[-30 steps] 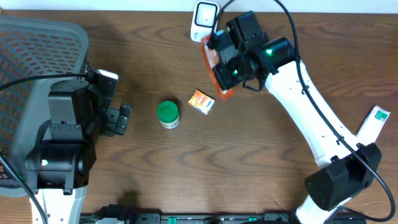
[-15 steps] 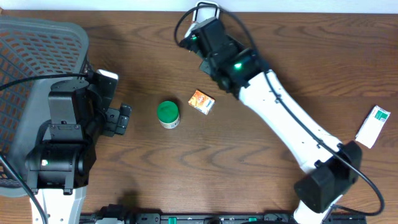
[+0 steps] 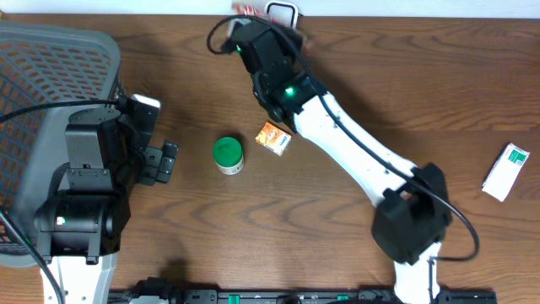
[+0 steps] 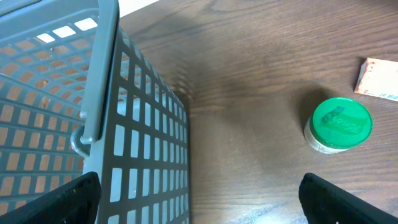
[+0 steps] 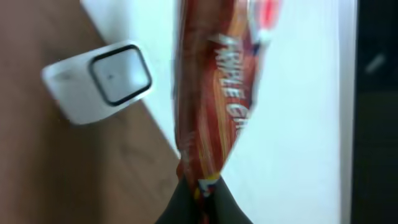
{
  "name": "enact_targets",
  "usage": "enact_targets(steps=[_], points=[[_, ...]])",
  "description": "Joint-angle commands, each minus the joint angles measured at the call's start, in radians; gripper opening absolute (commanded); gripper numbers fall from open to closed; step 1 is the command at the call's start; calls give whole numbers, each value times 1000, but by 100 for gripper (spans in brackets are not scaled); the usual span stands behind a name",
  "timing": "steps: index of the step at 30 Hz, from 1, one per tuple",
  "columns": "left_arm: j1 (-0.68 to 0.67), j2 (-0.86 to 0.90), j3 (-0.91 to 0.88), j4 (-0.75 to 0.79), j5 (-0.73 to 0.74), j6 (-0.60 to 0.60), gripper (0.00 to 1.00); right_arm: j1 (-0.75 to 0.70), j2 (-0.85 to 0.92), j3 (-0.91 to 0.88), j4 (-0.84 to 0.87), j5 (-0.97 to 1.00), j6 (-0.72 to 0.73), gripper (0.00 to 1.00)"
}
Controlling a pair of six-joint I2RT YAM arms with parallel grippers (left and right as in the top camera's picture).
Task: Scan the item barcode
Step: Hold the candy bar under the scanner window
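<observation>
Right fingers (image 5: 183, 211) clench red snack packet (image 5: 214, 93) by scanner (image 5: 102, 81), top middle; barcode likely needs facing it; left fingers (image 4: 348, 199) released

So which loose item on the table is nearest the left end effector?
The green-lidded jar, standing a short way from the left end effector; the small orange box lies beyond it, and the white-and-green box sits far off on the right side.

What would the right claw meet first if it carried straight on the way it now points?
The right claw, shut on the red packet, aims beside the white scanner, not at it; the packet would probably reach the white surface past the table first. Depth is unclear.
</observation>
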Motion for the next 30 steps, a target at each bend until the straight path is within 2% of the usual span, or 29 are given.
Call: enact_targets(steps=[1,8,13,19,30], points=[[5,-3,-2,0,5,-10,100,-45,134,8,179,131,-269,1],[5,-4,-2,0,5,-10,99,-108,298,8,508,130,-497,1],[5,-4,-2,0,5,-10,99,-140,384,10,713,48,-559,1],[5,-4,-2,0,5,-10,99,-144,473,11,765,-9,-561,1],[5,-3,-2,0,5,-10,99,-153,482,11,747,-23,-592,1]])
